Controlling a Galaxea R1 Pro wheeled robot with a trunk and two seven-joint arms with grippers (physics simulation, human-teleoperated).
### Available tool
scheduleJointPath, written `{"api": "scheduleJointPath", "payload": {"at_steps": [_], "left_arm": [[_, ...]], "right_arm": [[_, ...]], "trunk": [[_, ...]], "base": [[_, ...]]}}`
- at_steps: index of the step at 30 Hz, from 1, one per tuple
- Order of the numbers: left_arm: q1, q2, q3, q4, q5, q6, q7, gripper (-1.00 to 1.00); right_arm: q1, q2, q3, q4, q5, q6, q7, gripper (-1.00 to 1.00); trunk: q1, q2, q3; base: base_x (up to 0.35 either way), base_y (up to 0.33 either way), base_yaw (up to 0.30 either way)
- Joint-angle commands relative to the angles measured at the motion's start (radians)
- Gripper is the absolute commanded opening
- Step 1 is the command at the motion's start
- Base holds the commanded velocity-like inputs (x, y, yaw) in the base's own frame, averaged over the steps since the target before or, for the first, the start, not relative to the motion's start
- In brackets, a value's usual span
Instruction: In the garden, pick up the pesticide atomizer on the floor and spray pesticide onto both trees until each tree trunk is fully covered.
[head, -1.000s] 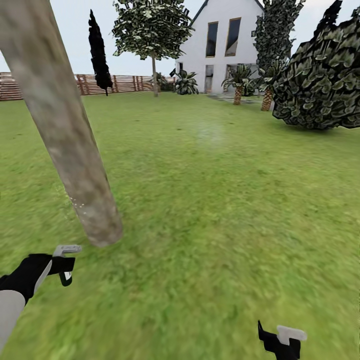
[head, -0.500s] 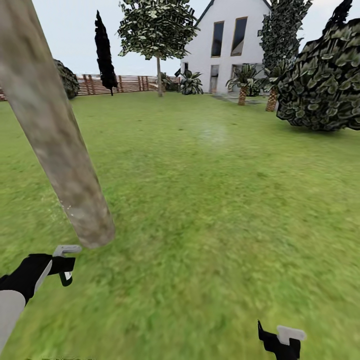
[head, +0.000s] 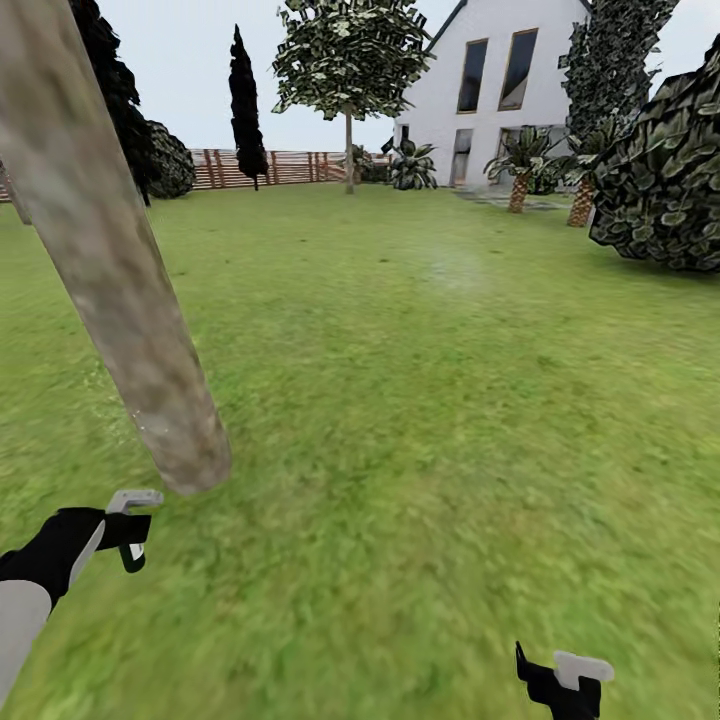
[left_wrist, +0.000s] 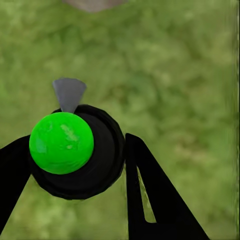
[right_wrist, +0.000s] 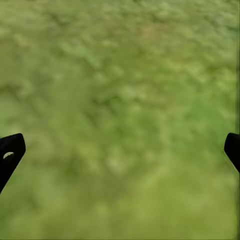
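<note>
A thick trunk (head: 120, 290) of mottled grey-tan bark rises from the lawn at the left of the head view, its foot just beyond my left gripper (head: 130, 528). That gripper is shut on the pesticide atomizer (left_wrist: 61, 142), a small black round body with a green cap and a grey nozzle (head: 135, 497) pointing toward the trunk's base (left_wrist: 92, 4). Near the view's bottom right, my right gripper (head: 565, 682) hangs over grass; its fingertips (right_wrist: 10, 150) stand wide apart with nothing between them. A second leafy tree (head: 349, 150) stands far off by the fence.
Green lawn spreads ahead. A brown slat fence (head: 290, 167) runs along the back. A white house (head: 500, 90) with short palms (head: 518, 185) lies at the back right. A large dark shrub (head: 665, 180) bulks at the right, and a dark cypress (head: 245, 110) stands behind.
The background has shifted rightward, so the camera has turned left; more fence and dark shrubs show behind the trunk. Both grippers keep their places in the view.
</note>
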Motion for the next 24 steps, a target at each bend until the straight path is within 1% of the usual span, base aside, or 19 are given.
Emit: {"api": "scheduleJointPath", "payload": {"at_steps": [1,8,11,19,20,21,22,24], "left_arm": [[0.000,-0.001,0.007,-0.002,-0.011,0.005,-0.009,-1.00],[0.000,0.000,0.007,-0.002,-0.012,0.005,-0.008,-1.00],[0.000,0.000,0.007,-0.003,-0.012,0.005,-0.007,-1.00],[0.000,-0.003,0.007,-0.001,-0.010,0.005,-0.008,-1.00],[0.000,-0.031,0.007,-0.001,-0.012,-0.006,-0.007,-1.00],[0.000,-0.050,0.007,-0.001,-0.014,-0.017,-0.003,-1.00],[0.000,-0.065,0.006,-0.002,-0.015,-0.029,0.020,-1.00],[0.000,-0.073,0.007,-0.010,-0.012,-0.035,0.063,-1.00]], "right_arm": [[0.000,0.000,0.006,0.000,-0.003,-0.002,-0.004,1.00],[0.000,0.000,0.006,0.000,-0.003,-0.002,-0.004,1.00],[0.000,0.000,0.006,0.000,-0.003,-0.002,-0.004,1.00],[0.000,0.000,0.006,0.000,-0.003,-0.002,-0.004,1.00],[0.000,-0.001,0.006,0.000,-0.003,-0.002,-0.004,1.00],[0.000,-0.001,0.006,0.000,-0.003,-0.002,-0.004,1.00],[0.000,-0.001,0.006,0.000,-0.003,-0.002,-0.004,1.00],[0.000,-0.001,0.006,0.000,-0.003,-0.002,-0.004,1.00]], "trunk": [[0.000,0.000,-0.001],[0.000,0.000,-0.001],[0.000,0.000,-0.001],[0.000,0.000,-0.001],[0.000,0.000,-0.001],[0.000,0.000,-0.001],[0.000,0.000,-0.001],[0.000,0.000,-0.001]], "base": [[0.174,-0.245,0.002],[0.172,-0.244,0.006],[0.161,-0.244,0.200],[0.162,-0.244,0.272],[0.214,-0.202,0.276],[0.227,-0.164,0.276],[0.142,-0.080,0.276],[0.055,-0.031,0.260]]}}
